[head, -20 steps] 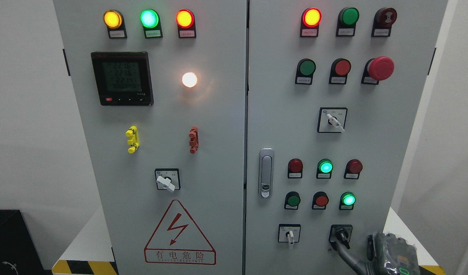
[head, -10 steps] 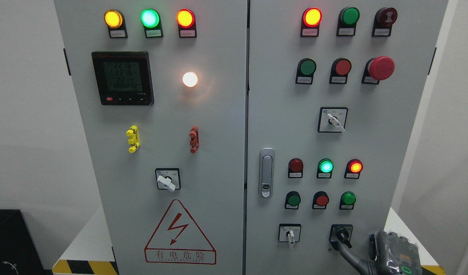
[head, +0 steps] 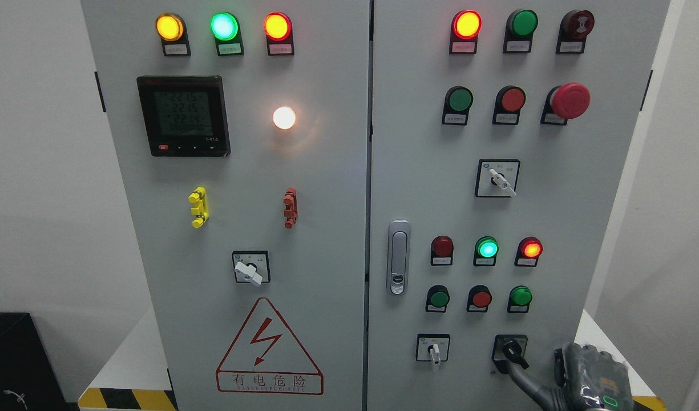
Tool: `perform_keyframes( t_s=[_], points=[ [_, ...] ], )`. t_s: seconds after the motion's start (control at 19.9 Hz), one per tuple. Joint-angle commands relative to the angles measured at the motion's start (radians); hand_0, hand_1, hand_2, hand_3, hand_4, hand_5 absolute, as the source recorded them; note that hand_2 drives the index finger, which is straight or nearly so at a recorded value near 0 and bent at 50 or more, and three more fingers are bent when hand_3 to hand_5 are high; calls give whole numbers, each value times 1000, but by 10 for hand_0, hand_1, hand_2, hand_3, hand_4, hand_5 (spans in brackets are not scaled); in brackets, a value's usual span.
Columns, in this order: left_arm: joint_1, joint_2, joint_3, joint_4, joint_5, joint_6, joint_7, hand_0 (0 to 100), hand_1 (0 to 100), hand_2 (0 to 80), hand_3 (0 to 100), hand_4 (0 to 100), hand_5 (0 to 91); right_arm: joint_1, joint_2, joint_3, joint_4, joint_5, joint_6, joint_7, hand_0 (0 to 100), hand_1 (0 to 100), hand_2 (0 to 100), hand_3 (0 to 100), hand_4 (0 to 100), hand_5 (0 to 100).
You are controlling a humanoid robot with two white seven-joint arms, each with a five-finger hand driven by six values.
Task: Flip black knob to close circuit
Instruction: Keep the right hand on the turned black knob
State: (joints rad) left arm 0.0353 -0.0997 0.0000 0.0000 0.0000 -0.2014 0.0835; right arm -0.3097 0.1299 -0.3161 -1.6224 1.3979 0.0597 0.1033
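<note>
The black knob [head: 512, 348] sits in the lower right corner of the cabinet's right door [head: 583, 200], the rightmost of two selector switches in the bottom row, with the white-handled selector [head: 434, 349] to its left. Its long axis runs diagonally, the handle slanting from upper left to lower right, so the pointer end aims down toward the door's lower right corner.

The right robot hand [head: 577, 382] comes up from the bottom edge at the right. One dark finger [head: 523, 379] is stretched up and to the left with its tip against the lower side of the knob, while the rest of the hand sits lower and to the right; the other fingers are too hidden to say whether they are curled or spread. It is pushing with one finger, not pinching the knob. The left robot hand does not show.

Judging from the panel, the flip looks done or nearly so: above the knob the red lamp [head: 531, 249] glows and the green lamp [head: 521, 296] under it is dark. What seems left is drawing the finger off the knob
</note>
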Motion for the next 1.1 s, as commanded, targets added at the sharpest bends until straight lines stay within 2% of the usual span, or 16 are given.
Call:
perform_keyframes(
  t_s=[0.0, 1.05],
  points=[
    [0, 0, -20, 23, -20, 0, 1, 0, 0, 0, 0, 0, 0, -5, -3, -8, -16, -2, 3, -2, 0, 123, 765, 934, 754, 739],
    [0, 0, -20, 22, -20, 0, 1, 0, 0, 0, 0, 0, 0, 6, -1, 8, -37, -25, -11, -4, 0, 128, 764, 934, 753, 739]
  ],
)
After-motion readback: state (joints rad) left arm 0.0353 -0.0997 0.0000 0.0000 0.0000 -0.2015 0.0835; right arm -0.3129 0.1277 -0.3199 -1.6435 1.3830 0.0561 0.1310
